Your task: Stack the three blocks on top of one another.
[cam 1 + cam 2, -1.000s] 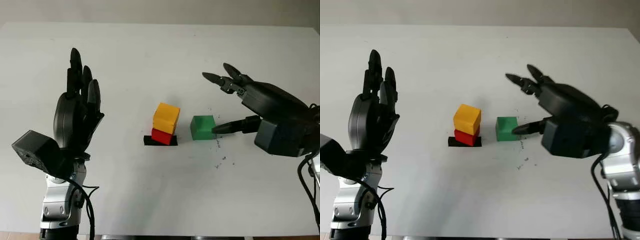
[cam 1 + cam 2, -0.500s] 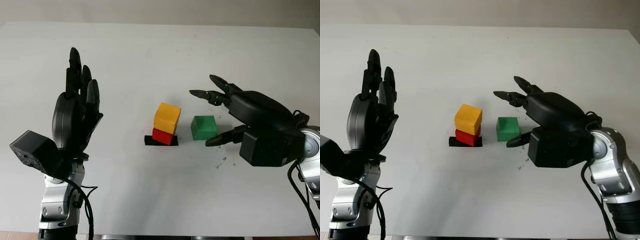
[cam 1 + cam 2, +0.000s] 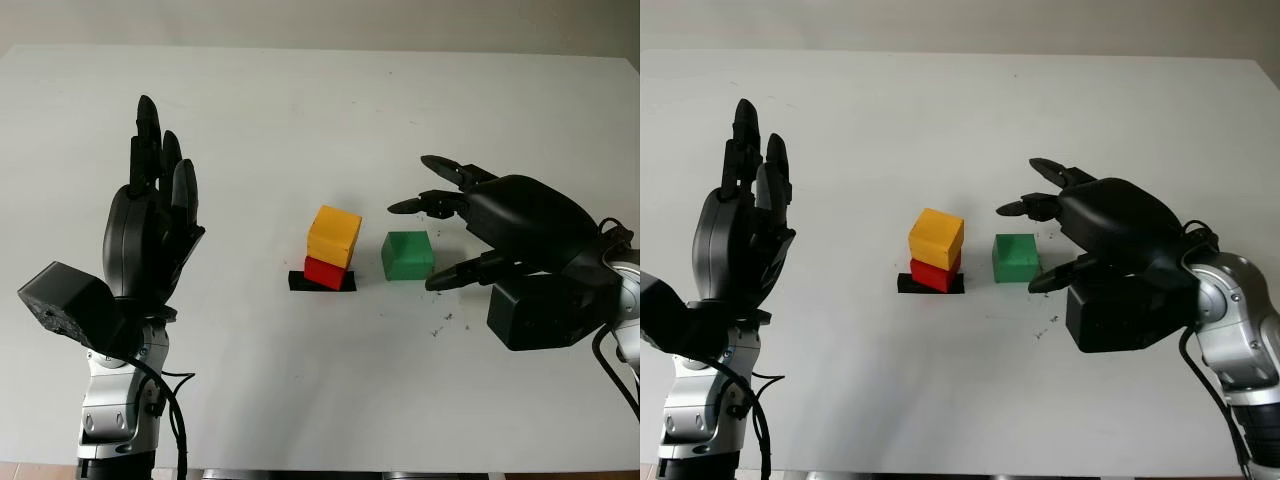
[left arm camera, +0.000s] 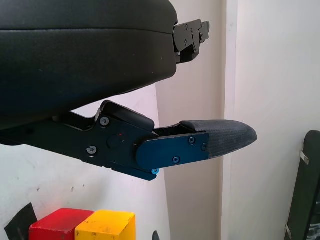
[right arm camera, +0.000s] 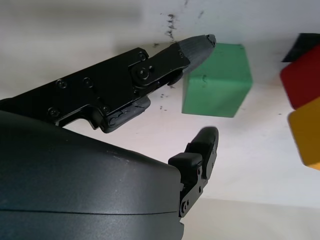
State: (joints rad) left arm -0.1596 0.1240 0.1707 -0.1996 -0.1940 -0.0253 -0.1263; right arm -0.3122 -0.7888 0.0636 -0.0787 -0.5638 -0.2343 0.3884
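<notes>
Stack: yellow cube (image 3: 334,235) sits atop red cube (image 3: 323,271), on black patch (image 3: 320,283).
Green cube (image 3: 407,254): alone on white bench (image 3: 300,400), just beside stack, awaiting pickup.
Right hand (image 3: 470,225): open around green cube, fingers (image 5: 197,47) bracketing, holding nothing.
Left hand (image 3: 150,225): raised, open, well apart.

White table (image 3: 300,380) seen across whole scene, pale wall strip along far edge. Black flat patch (image 3: 298,283) laid on table near centre, partly covered. Scatter of small dark specks (image 3: 440,322) marked on table surface right of centre, near front.
</notes>
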